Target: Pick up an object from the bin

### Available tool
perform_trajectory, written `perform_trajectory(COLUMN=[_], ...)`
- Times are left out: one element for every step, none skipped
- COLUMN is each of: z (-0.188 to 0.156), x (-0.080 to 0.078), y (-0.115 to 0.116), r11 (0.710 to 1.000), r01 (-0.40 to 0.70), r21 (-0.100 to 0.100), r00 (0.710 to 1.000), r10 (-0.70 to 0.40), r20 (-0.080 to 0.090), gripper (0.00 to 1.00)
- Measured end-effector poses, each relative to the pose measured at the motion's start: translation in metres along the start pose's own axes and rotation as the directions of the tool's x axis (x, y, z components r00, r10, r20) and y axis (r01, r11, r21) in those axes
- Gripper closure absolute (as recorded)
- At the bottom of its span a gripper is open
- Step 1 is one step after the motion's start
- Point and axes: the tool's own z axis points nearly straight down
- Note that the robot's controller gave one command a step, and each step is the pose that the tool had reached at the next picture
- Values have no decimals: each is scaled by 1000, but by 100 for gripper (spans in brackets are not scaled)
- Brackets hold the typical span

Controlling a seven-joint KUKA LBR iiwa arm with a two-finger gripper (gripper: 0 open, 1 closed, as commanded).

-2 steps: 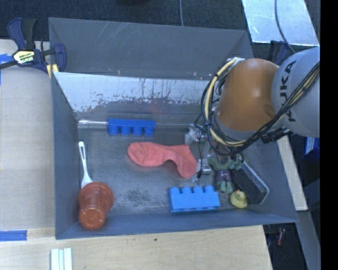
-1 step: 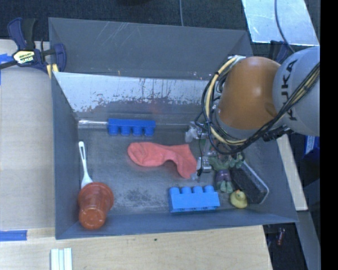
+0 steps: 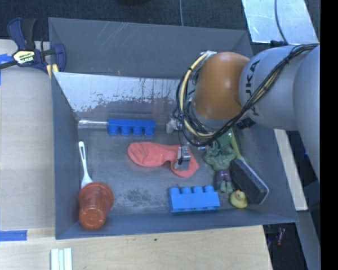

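My gripper (image 3: 183, 157) hangs low in the middle of the bin, its metal tip down on the right end of a floppy pink-red cloth sock (image 3: 152, 153). A blue toothed block (image 3: 194, 198) lies just in front of it, near the bin's front wall. Right of the gripper sits a green figure (image 3: 219, 157), partly hidden by the arm's cables.
A second blue block (image 3: 131, 128) lies at the back wall. A white spoon (image 3: 83, 163) and an orange-red cup (image 3: 95, 205) on its side are at the left. A black bar (image 3: 249, 181), a small purple piece (image 3: 223, 180) and a yellow duck (image 3: 239, 199) fill the right front corner.
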Motion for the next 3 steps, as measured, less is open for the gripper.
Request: perform_trajectory(z=[14, 14, -48], x=[20, 20, 37], y=[33, 33, 42], r11=[974, 974, 973], r01=[-227, -227, -230], r21=[0, 0, 2], r00=[974, 974, 973], r10=[227, 227, 230], r20=[5, 5, 1], gripper=[100, 100, 100])
